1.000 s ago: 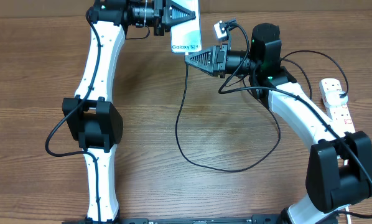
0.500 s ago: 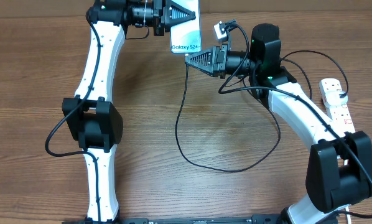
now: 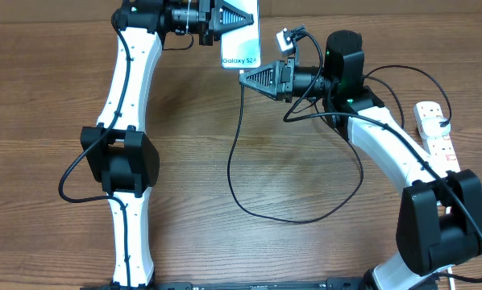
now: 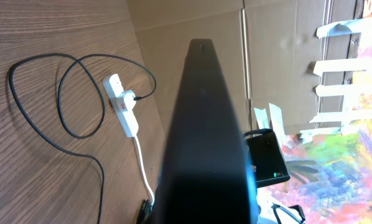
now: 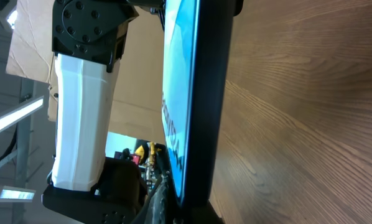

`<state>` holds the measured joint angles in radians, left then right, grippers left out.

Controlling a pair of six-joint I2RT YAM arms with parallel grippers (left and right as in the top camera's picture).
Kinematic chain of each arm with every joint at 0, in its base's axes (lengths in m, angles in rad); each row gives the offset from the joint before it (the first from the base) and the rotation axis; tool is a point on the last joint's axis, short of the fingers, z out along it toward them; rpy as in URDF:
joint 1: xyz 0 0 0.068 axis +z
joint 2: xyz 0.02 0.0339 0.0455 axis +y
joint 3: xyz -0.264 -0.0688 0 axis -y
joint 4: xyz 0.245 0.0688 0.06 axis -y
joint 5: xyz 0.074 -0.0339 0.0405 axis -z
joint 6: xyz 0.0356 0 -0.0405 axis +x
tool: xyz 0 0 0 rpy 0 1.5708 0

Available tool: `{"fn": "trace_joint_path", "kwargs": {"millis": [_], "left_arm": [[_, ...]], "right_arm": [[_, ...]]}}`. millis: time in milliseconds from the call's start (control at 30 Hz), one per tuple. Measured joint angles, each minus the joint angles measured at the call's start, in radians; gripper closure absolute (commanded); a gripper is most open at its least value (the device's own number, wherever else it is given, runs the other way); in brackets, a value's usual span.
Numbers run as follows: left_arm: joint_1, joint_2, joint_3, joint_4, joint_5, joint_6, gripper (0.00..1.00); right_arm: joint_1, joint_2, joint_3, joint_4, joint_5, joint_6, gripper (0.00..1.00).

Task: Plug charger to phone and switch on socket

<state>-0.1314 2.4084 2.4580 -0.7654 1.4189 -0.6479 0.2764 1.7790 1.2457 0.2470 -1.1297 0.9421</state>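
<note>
The phone, its light-blue screen lit and reading "Galaxy S24", is held off the table at the back by my left gripper, which is shut on its upper part. My right gripper points left, right under the phone's lower short edge, shut on the tip end of the charger. That thin black cable loops across the table to the socket at the right edge. In the right wrist view the phone stands edge-on against my jaws. Whether the tip sits in the port is hidden. The phone's dark edge stands in the middle of the left wrist view.
The socket lies near the table's edge with a white plug in it and a thick white cord trailing off. Slack cable loops lie on the wood between the arms. Cardboard stands behind the table.
</note>
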Motion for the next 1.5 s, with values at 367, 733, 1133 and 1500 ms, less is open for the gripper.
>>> {"fn": "trace_joint_path", "kwargs": {"millis": [367, 733, 1133, 1500], "left_arm": [[-0.001, 0.000, 0.000, 0.000, 0.003, 0.000, 0.96], [-0.012, 0.000, 0.000, 0.003, 0.003, 0.008, 0.96], [-0.011, 0.000, 0.000, 0.004, 0.027, 0.019, 0.96], [-0.011, 0.000, 0.000, 0.007, 0.037, 0.019, 0.96]], "right_arm": [[0.000, 0.000, 0.000, 0.004, 0.007, 0.000, 0.96], [0.000, 0.000, 0.000, 0.014, 0.008, 0.018, 0.96], [-0.006, 0.000, 0.000, 0.014, -0.005, 0.023, 0.96], [-0.014, 0.000, 0.000, 0.038, -0.023, 0.050, 0.96]]}}
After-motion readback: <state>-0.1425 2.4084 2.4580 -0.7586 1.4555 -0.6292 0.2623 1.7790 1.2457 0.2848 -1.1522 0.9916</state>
